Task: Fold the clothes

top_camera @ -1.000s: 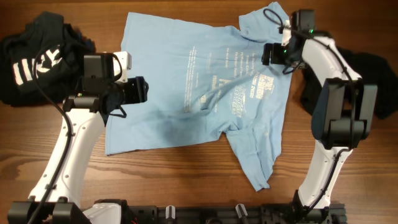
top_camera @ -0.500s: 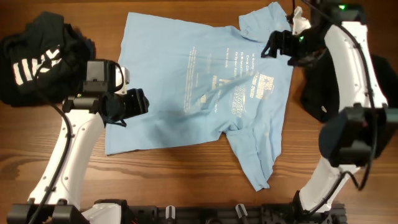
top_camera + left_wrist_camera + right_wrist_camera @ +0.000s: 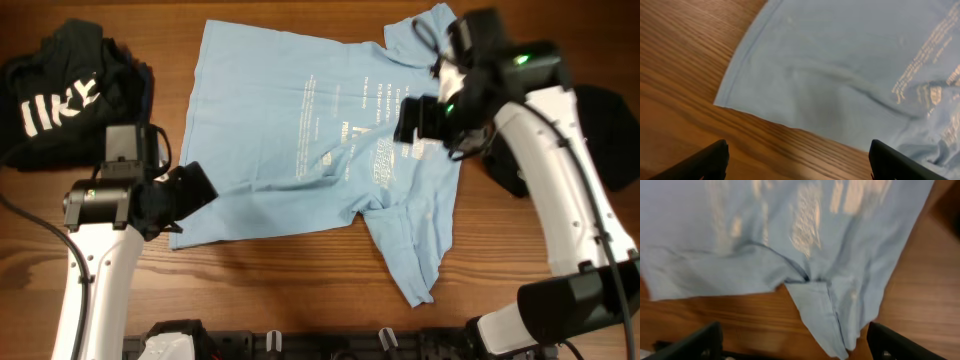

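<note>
Seen from above, with twelve o'clock at the far edge of the table (image 3: 300,290), the light blue T-shirt (image 3: 270,120) lies spread flat across the middle of the wood. Its hem runs down the nine o'clock side and its collar end points toward three. Pale printed lines (image 3: 375,125) run across its chest. One sleeve (image 3: 410,255) trails off toward five o'clock, and the other reaches up near one o'clock.

The left gripper (image 3: 190,190) sits at about eight o'clock, over the hem edge just above the shirt's lower corner. From its own wrist camera the two fingertips (image 3: 707,159) stand wide apart with only bare wood between them. The hem corner (image 3: 725,102) lies just ahead of them, and they grip nothing.

The right gripper (image 3: 412,118) hangs over the printed chest at about two o'clock. Its wrist view is blurred, but the fingertips (image 3: 897,342) are plainly spread, with nothing clamped. The trailing sleeve and its seam lie below them.

A crumpled black garment with white lettering (image 3: 65,95) sits at ten o'clock, clear of the blue shirt. Another dark garment (image 3: 605,115) lies at three o'clock, partly behind the right arm.
</note>
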### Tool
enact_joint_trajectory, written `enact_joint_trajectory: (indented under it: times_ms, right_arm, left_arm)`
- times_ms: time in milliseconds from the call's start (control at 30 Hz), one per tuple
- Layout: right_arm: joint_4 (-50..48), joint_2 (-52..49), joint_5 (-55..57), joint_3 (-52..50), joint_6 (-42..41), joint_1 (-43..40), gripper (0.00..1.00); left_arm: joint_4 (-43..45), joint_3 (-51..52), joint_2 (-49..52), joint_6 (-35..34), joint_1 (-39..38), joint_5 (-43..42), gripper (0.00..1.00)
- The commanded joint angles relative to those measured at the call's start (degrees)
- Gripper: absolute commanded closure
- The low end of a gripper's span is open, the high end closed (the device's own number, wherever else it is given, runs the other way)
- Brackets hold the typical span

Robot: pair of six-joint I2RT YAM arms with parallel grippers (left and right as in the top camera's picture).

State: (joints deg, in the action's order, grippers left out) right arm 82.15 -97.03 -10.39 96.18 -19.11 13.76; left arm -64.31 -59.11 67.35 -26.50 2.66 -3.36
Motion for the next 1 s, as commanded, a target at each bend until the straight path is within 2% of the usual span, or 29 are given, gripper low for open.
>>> enact_joint_trajectory:
  times_ms: [0, 67, 233, 300, 467, 567, 800, 967]
  right_arm:
    - [-3.4, -0.6, 2.0, -11.0, -5.4, 1.6, 0.08]
    - [-7.3, -0.6, 0.2, -17.6, -5.5, 2.6, 0.08]
    - [-17.5, -0.6, -1.8, -26.8, -5.3, 4.3, 0.11]
    - [-21.3, -0.6, -2.6, -29.3, -4.9, 4.8, 0.14]
    - [-29.5, -0.6, -2.5, -34.7, -4.9, 5.1, 0.30]
    - [-33.4, -0.6, -2.5, -37.5, -4.9, 5.1, 0.34]
    - [-41.0, -0.6, -1.2, -41.5, -4.8, 5.1, 0.35]
    - [-42.5, -0.6, -1.0, -42.2, -3.3, 5.1, 0.36]
  left_arm:
    - [-0.2, 0.7, 0.5, -1.4, 2.5, 1.5, 0.13]
    - [-0.2, 1.6, 0.7, -1.4, 3.5, 1.5, 0.16]
    - [-0.2, 4.6, 0.9, -1.4, 3.9, 1.5, 0.21]
    - [0.2, 5.8, 1.2, -1.4, 3.9, 1.5, 0.24]
    - [2.8, 10.0, 2.2, -2.5, 3.9, 1.5, 0.30]
    - [5.2, 12.5, 3.0, -2.7, 3.9, 1.5, 0.33]
    - [9.1, 14.9, 3.9, -2.7, 3.9, 2.0, 0.36]
    - [9.1, 15.0, 3.9, -2.7, 3.9, 4.2, 0.36]
